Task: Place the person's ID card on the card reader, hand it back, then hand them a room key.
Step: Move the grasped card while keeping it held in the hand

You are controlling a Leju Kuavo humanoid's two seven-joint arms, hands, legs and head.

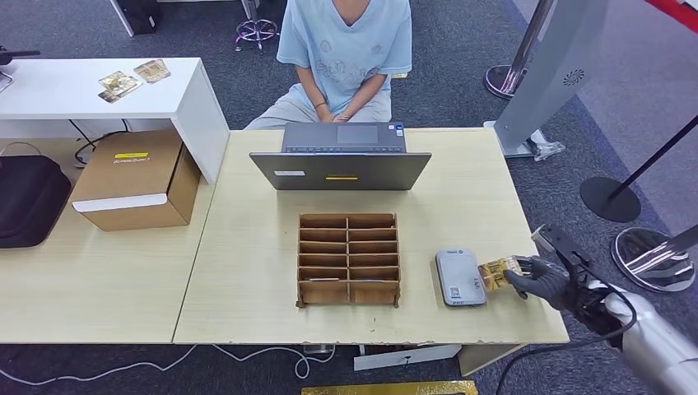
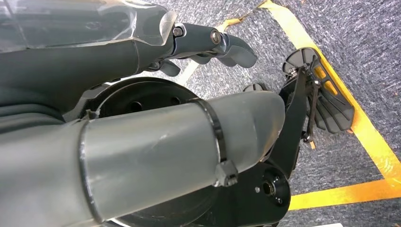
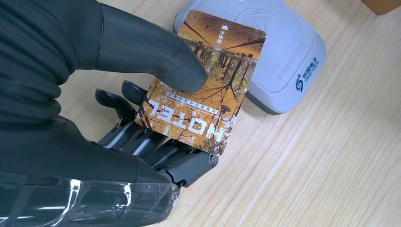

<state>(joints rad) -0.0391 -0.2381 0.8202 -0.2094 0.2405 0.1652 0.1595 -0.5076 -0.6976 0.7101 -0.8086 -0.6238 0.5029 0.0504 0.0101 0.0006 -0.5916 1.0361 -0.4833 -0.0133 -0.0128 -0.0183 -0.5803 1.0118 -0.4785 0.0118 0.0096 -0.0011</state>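
Note:
My right hand [image 1: 543, 280] pinches an orange card [image 1: 494, 274] printed HOTEL between thumb and fingers. In the right wrist view the card [image 3: 203, 90] is held flat in that hand [image 3: 94, 94], its far end overlapping the near edge of the grey card reader [image 3: 288, 52]. The reader [image 1: 459, 278] lies on the wooden table [image 1: 247, 271] near its front right. A person [image 1: 346, 49] in a light blue shirt sits behind the table, hands in lap. My left hand [image 2: 156, 71] hangs over the carpet with nothing in it, fingers loosely bent.
An opened laptop [image 1: 342, 156] stands at the table's far side. A cardboard slot organizer [image 1: 349, 259] sits mid-table, left of the reader. To the left are a cardboard box [image 1: 136, 181], a black bag [image 1: 29, 197] and a white desk with cards [image 1: 132, 78]. Stanchion bases [image 1: 611, 197] stand right.

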